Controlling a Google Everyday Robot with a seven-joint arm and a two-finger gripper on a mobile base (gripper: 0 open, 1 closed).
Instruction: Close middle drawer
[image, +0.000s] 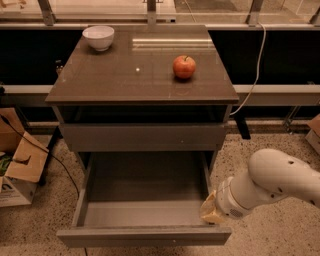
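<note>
Gaping open, grey middle drawer (145, 192) has end effector (211, 211) beside it.

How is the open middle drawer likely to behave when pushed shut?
The middle drawer looks empty, so it probably slides in lightly. Its rigid-looking front should not flex. The gripper sits by its right front corner; an off-centre push might skew it.

Tan gripper (212, 210) beside grey middle drawer (144, 235)

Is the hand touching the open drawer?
Cannot tell. In the camera view the hand overlaps the right front corner of the middle drawer; no gap or contact shows.
</note>
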